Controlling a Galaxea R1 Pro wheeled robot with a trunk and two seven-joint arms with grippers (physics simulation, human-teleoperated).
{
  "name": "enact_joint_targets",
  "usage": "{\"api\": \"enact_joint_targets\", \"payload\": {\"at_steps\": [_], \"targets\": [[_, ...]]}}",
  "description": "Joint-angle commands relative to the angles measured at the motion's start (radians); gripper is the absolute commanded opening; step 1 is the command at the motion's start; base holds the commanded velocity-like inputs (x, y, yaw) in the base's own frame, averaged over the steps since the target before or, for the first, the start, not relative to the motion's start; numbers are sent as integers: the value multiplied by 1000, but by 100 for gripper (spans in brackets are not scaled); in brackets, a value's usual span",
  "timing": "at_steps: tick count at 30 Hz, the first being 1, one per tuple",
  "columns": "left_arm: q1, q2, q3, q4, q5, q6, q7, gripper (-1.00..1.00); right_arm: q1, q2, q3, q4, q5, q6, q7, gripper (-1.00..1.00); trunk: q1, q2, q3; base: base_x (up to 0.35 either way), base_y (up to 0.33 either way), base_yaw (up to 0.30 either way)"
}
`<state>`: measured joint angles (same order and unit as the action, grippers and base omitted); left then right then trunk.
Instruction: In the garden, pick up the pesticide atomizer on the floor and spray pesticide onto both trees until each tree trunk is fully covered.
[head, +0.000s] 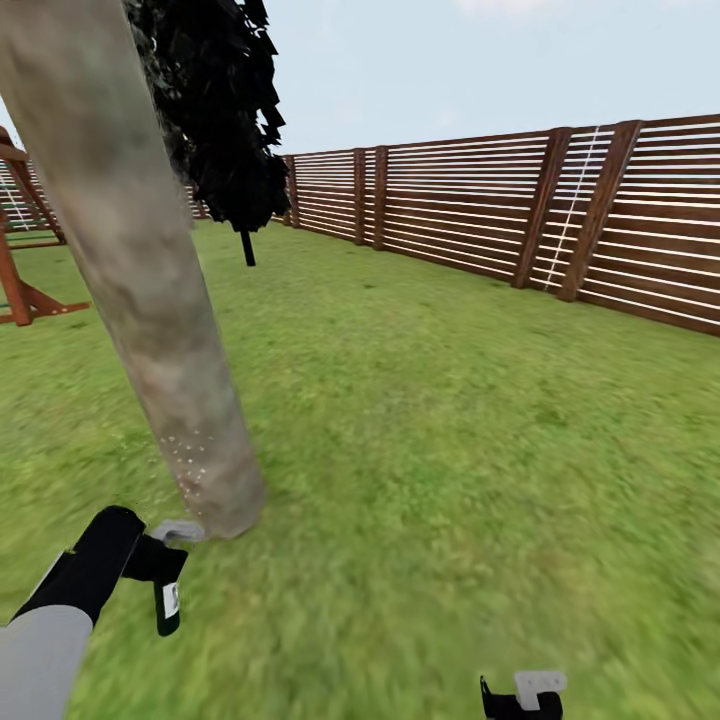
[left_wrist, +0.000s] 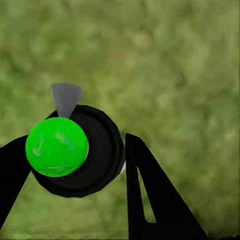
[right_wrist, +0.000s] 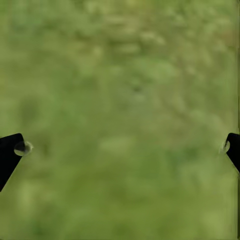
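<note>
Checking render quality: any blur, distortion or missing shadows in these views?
Head view: wide-angle bend, tree trunk leans, no cast shadows on the grass. Left wrist view: pesticide atomizer sharp, ground blurred. Right wrist view: grass soft, smeared throughout.

Tree trunk (head: 150, 300) blocks left; lawn (head: 450, 450) rightward open (fence (head: 520, 200) far).

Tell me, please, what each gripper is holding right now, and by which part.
The left gripper holds the pesticide atomizer, its fingers on either side of the round dark body. The right gripper is open over grass, holding nothing.
</note>
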<state>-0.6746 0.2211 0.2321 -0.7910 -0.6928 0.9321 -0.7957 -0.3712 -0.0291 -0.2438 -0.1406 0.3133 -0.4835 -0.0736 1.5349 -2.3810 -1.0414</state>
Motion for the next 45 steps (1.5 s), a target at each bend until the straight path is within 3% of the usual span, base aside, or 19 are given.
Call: {"api": "enact_joint_targets", "payload": {"at_steps": [1,4,6,14,17,19,22,29,38,41,45], "targets": [[10,10,11,3,11,-22,5,-100,0,0,0,0,0,0,0,100,0,0,0,180,-208,0],[18,15,62,8,15,-61,60,-100,0,0,0,1,0,0,0,100,0,0,0,47,-257,155],[18,10,71,9,18,-63,70,-100,0,0,0,1,0,0,0,100,0,0,0,5,-272,263],[18,8,75,9,19,-65,86,-100,0,0,0,1,0,0,0,100,0,0,0,0,-276,231],[18,-8,77,7,28,-65,176,-100,0,-1,0,1,1,0,0,100,0,0,0,0,-277,19],[18,-12,78,5,55,-64,191,-100,0,-2,0,1,1,0,0,100,0,0,0,0,-277,2],[18,-11,77,4,89,-64,196,-100,0,-2,0,1,1,0,0,100,0,0,0,0,-277,0],[18,-11,78,3,91,-64,197,-100,0,-2,-2,-1,0,0,-1,100,0,0,0,45,-277,23],[18,-7,77,0,91,-64,199,-100,0,-2,-2,-1,0,0,-2,100,0,0,0,164,-262,254],[18,-5,136,4,91,-68,199,-100,0,-2,-2,-1,0,0,-2,100,0,0,0,139,-127,277],[19,-13,145,8,94,-70,200,-100,0,-2,-2,-1,0,0,-2,100,0,0,0,15,-13,205]]}}
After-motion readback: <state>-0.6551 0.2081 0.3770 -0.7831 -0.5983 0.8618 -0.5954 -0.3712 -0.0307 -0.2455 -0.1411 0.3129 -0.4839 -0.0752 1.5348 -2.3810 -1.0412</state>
